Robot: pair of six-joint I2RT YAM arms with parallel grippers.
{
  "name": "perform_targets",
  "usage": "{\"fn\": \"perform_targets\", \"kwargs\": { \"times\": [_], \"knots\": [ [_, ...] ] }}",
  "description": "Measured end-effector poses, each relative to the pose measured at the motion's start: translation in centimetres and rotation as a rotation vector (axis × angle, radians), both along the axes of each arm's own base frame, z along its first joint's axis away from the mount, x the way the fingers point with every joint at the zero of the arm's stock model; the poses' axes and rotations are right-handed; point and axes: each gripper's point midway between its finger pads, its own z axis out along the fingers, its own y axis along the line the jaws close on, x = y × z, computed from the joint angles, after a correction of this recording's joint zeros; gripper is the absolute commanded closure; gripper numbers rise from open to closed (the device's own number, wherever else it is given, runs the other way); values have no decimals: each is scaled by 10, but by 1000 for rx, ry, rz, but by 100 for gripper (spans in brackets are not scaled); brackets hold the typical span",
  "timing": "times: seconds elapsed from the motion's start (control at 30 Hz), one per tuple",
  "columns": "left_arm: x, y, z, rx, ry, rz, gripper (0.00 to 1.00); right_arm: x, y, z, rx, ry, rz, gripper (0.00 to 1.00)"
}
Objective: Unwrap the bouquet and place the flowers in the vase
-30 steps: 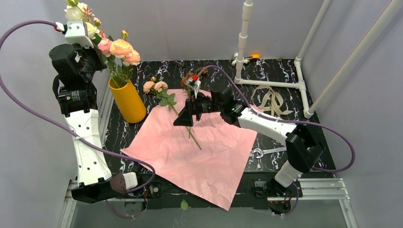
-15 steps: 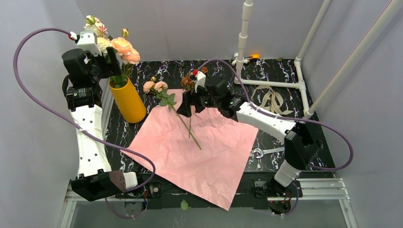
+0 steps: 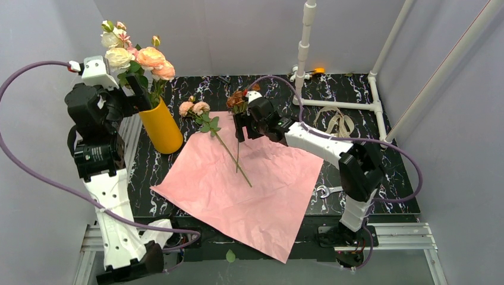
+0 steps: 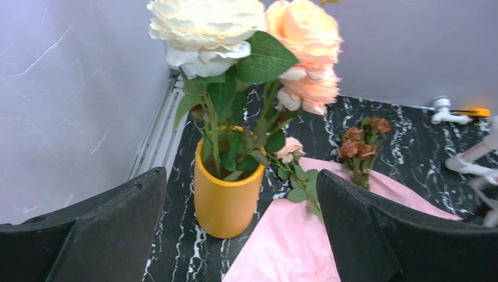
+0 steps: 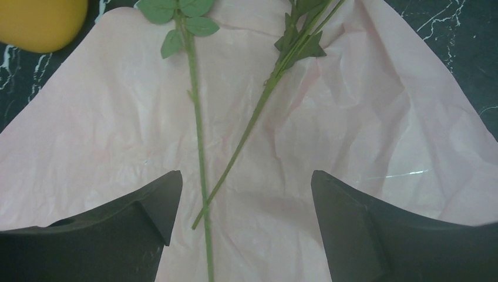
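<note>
Black marbled desk, grey walls behind; pink paper spread flat at the centre of the overhead view, unwrapped.

Vase: upright, upper left of the overhead view, just beside the paper's upper-left edge. Already holds flowers with cream, peach and pink heads.

Loose stock, two pieces on the paper:
- pink rose stem: runs top to bottom in the right wrist view, left of centre.
- brown rose stem: slants from upper right to lower left and crosses the first near the bottom centre.

Right claw: spread, pinching nothing, poised directly over both stems. Both lie between its fingers, their long axes roughly square to the closing line. Judgement: a straight descent suits a grasp, but near the crossing it would likely gather both stems; higher in the frame they lie apart.

Left claw: spread, empty, facing the vase, well apart from the loose stems. The right arm is clearly the nearer one.

Ribbon: discarded at the right of the overhead view.
</note>
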Motion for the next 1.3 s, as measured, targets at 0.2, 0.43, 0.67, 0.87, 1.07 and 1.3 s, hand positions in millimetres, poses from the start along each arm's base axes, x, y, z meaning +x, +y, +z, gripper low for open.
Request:
{"fn": "perform_targets", "kwargs": {
  "times": [0.2,0.43,0.67,0.87,1.07,1.3],
  "knots": [
    [-27,-25,7,-44,-53,-84,2,22,1,-28,-35,44,-42,23],
    [-44,-52,-9,-97,-39,-201,2,72,5,-40,33,96,-129,27],
    [-56,-70,-22,-141,-31,-275,2,106,21,-70,169,223,-171,32],
    [-57,-75,-43,-169,8,-295,2,112,42,-101,275,343,-161,32],
    [-54,-78,-66,-209,64,-310,2,118,67,-100,387,389,-123,38],
    [-53,-81,-72,-228,79,-323,2,119,76,-97,468,431,-104,75]
  ]
}}
